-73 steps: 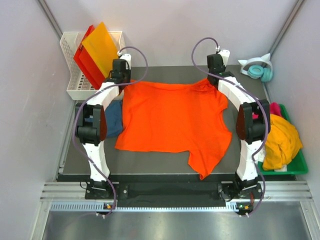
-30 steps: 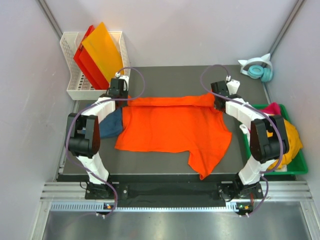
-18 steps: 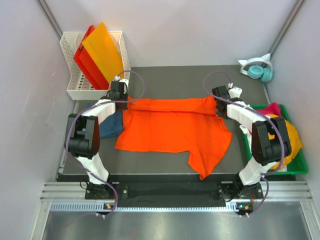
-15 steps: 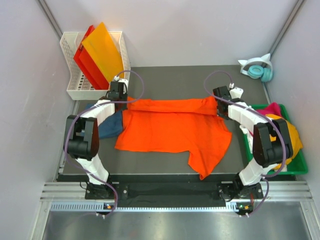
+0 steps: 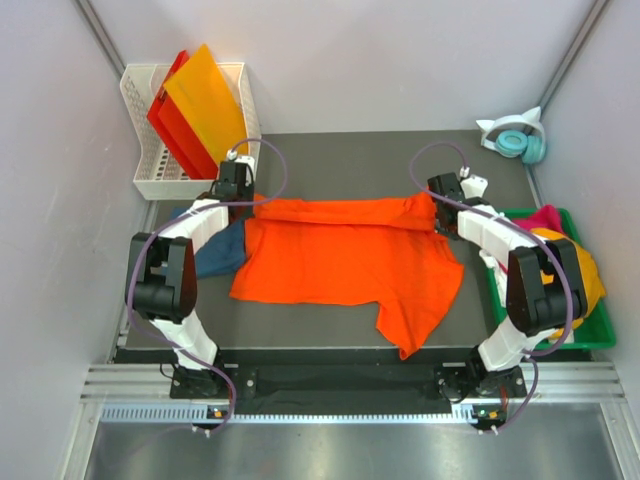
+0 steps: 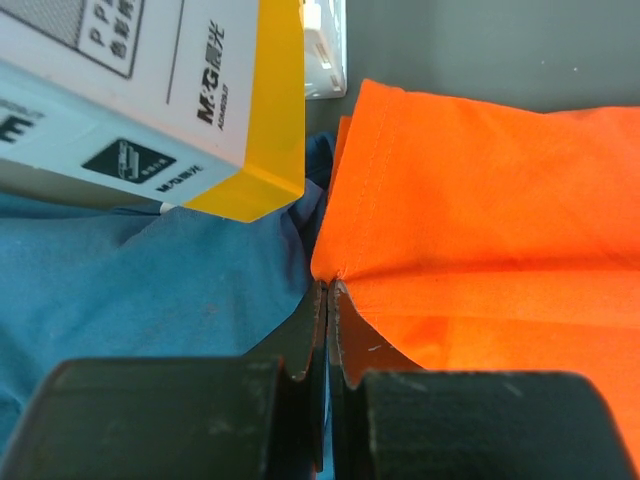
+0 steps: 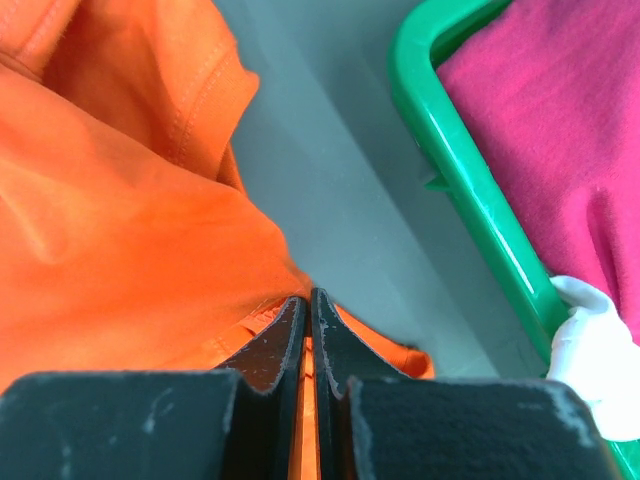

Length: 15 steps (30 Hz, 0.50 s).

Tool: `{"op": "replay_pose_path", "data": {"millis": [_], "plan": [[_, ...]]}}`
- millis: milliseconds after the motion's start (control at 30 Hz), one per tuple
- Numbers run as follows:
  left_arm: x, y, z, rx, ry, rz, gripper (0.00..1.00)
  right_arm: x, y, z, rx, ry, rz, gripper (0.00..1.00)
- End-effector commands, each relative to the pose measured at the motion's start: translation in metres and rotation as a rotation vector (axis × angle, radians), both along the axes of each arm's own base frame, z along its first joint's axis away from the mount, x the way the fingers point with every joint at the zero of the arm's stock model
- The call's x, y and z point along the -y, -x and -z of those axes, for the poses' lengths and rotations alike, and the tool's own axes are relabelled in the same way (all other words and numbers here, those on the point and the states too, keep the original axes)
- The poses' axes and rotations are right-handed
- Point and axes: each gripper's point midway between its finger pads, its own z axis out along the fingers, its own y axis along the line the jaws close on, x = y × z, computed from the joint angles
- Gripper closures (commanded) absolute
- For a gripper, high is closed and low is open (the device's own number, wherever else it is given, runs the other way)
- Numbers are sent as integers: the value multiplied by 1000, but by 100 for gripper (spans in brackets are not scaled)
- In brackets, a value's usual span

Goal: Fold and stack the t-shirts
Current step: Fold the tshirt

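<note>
A large bright orange t-shirt (image 5: 345,260) lies spread on the dark table, its far edge folded toward me. My left gripper (image 5: 243,203) is shut on the shirt's far-left corner (image 6: 345,268). My right gripper (image 5: 447,212) is shut on the far-right edge of the orange cloth (image 7: 250,300). A dark teal-blue t-shirt (image 5: 222,248) lies under the orange one at the left and also shows in the left wrist view (image 6: 150,300). Magenta (image 5: 548,217) and yellow-orange (image 5: 565,280) shirts lie in the green bin (image 5: 590,338).
A white basket (image 5: 150,178) at the back left holds stiff orange and red plastic sheets (image 5: 195,110). Teal headphones (image 5: 518,138) sit at the back right. A yellow and white box (image 6: 170,100) is close above my left gripper. The green bin rim (image 7: 470,190) is just right of my right gripper.
Both grippers have drawn the orange shirt's far edge toward me, folding it over the body. In the last half second they barely moved.
</note>
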Motion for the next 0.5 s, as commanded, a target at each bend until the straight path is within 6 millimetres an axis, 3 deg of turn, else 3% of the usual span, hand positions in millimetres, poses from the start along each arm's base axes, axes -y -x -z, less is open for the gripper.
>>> {"op": "replay_pose_path", "data": {"millis": [0, 100, 467], "plan": [[2, -22, -45, 101, 18, -9, 100, 5, -11, -26, 78, -3, 14, 100], [6, -18, -37, 70, 39, -2, 100, 3, -14, -25, 55, -1, 11, 100], [4, 21, 9, -50, 34, 12, 100, 7, 16, 14, -36, -5, 29, 100]]}}
